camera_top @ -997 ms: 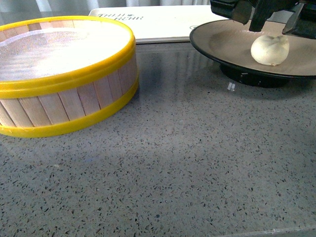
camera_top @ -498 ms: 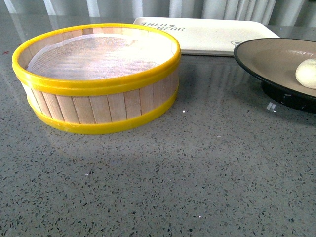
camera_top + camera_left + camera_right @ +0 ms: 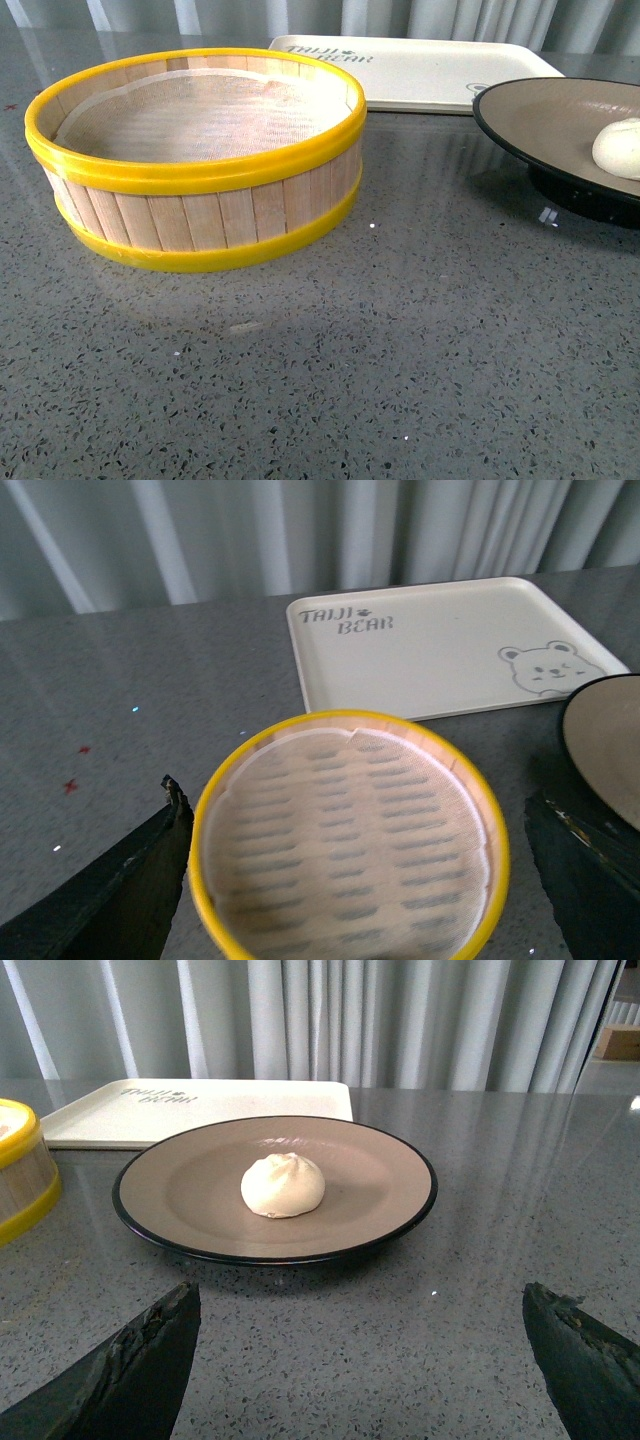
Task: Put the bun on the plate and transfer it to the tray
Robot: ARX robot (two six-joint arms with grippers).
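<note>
1. The bun (image 3: 283, 1186) lies loose near the middle of the plate (image 3: 190, 1195), with nothing holding it. The first half of the task looks done, and the plate has yet to go onto the tray.
2. The main risk, as I judge it, is a tilt. The plate is shallow and smooth inside, so tipping it during the lift could send the round bun rolling to the rim and off.
3. A grip on one side of the glossy black rim could cause that tilt. The far side would be unsupported, and the rim might slip between the jaws.
4. The tray (image 3: 440, 645) lies just beyond the plate's far edge and has a raised rim. If the plate is carried too low, its black foot could catch on that rim and jolt the bun.
5. The steamer basket (image 3: 200, 215) stands to the plate's left, apart from it on the bench (image 3: 350, 380). A wide swing could knock it.
6. The right pincer (image 3: 360, 1290) sits low and nearly level on the robot's side of the plate, facing it. Its jaws are spread wide with nothing between them, and they do not touch the plate.
7. The left pincer (image 3: 350, 795) hangs above the steamer basket, away from the plate, looking down. Its jaws are likewise wide apart and empty.
8. Neither arm shows in the front view, where the picture's edge cuts off part of the plate.
</note>
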